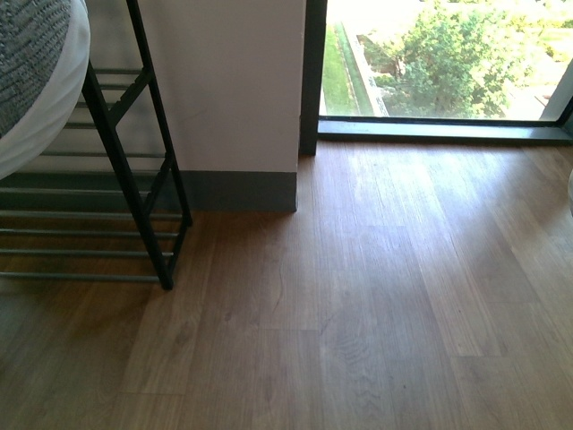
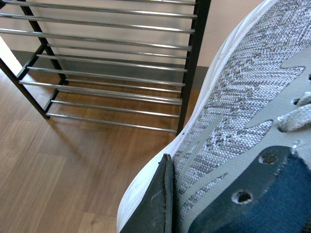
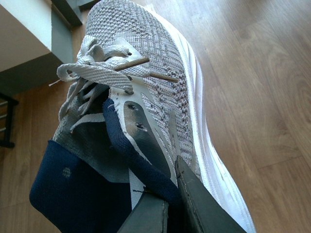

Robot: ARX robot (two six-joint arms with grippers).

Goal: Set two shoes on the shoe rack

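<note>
Each gripper holds one grey knit shoe off the wooden floor. My left gripper is shut on the side of its shoe, with one dark finger pressed against the white sole; the other finger is hidden. That shoe fills the top left corner of the front view, level with the upper part of the shoe rack. In the left wrist view the shoe rack shows its chrome rods to the left of the shoe. My right gripper is shut on the navy collar of the second shoe, toe pointing away.
A white wall with a grey baseboard stands behind the rack, ending at a dark window frame. Bare wooden floor spreads to the right of the rack. A rack foot shows at the edge of the right wrist view.
</note>
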